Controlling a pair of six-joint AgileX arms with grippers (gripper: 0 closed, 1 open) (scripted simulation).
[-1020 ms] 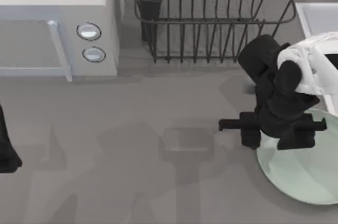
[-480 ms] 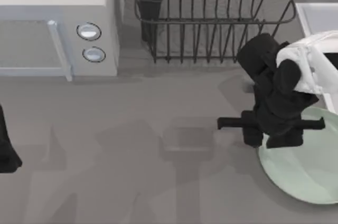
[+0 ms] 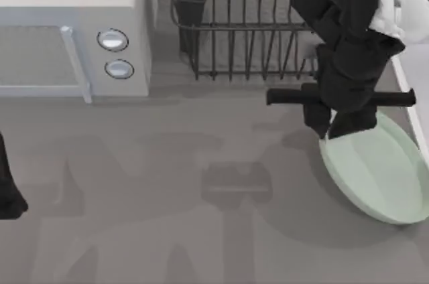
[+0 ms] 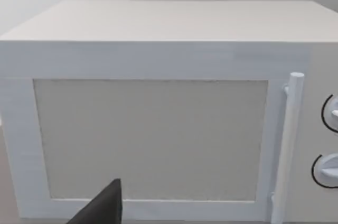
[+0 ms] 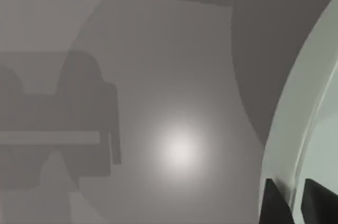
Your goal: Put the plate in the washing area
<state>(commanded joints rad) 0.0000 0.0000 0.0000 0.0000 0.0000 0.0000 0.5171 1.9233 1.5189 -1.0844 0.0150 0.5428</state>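
The grey counter point(image 3: 167, 183) carries a white box-shaped microwave point(image 3: 67, 29) at the top view's upper left and a black wire dish rack point(image 3: 261, 23) at upper centre. The large round pale mint-green plate point(image 3: 382, 173) hangs tilted at right, off the counter — its near rim pinched by the right end effector point(image 3: 326, 138). The pale grey-white sink basin point(image 3: 419, 76) edges the right border. The left end effector point(image 3: 8, 193) sits parked at far left; whether it is spread I cannot tell.

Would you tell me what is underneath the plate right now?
The plate hangs tilted in the right gripper, above grey table carrying its shadow. The tabletop directly beneath it is hidden.
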